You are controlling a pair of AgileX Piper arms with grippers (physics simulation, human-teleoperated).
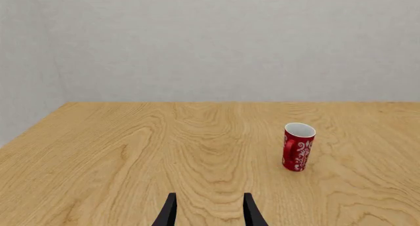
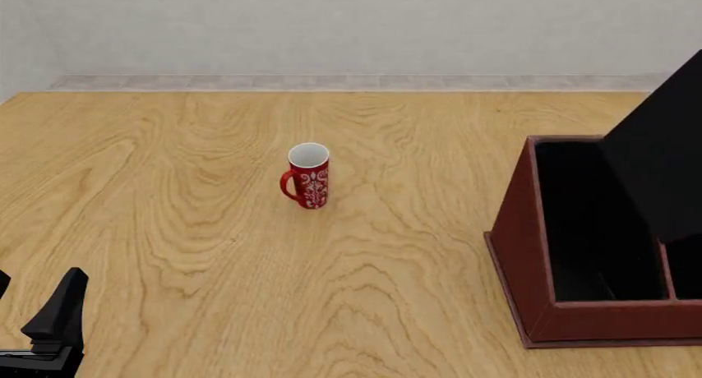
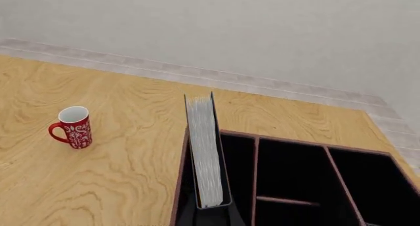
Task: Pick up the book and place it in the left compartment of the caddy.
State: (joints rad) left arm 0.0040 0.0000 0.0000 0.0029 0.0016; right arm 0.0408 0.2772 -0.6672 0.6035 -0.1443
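The book (image 3: 206,152), black with white page edges, stands on edge and tilted over the left compartment (image 3: 240,179) of the red-brown caddy (image 3: 295,139). My right gripper (image 3: 211,215) is shut on the book's near end; only dark finger parts show in the right wrist view. In the front view the book (image 2: 662,148) is a large black slab leaning over the caddy (image 2: 524,255) and covering part of the left compartment (image 2: 587,230); the right gripper is hidden there. My left gripper (image 1: 210,213) is open and holds nothing, low at the table's near left (image 2: 49,324).
A red mug with white pattern (image 2: 308,176) stands upright mid-table, well left of the caddy, also seen as the mug (image 1: 298,146) and the mug (image 3: 74,127). Smaller divided sections (image 3: 292,172) lie right of the long slot. A wall backs the table.
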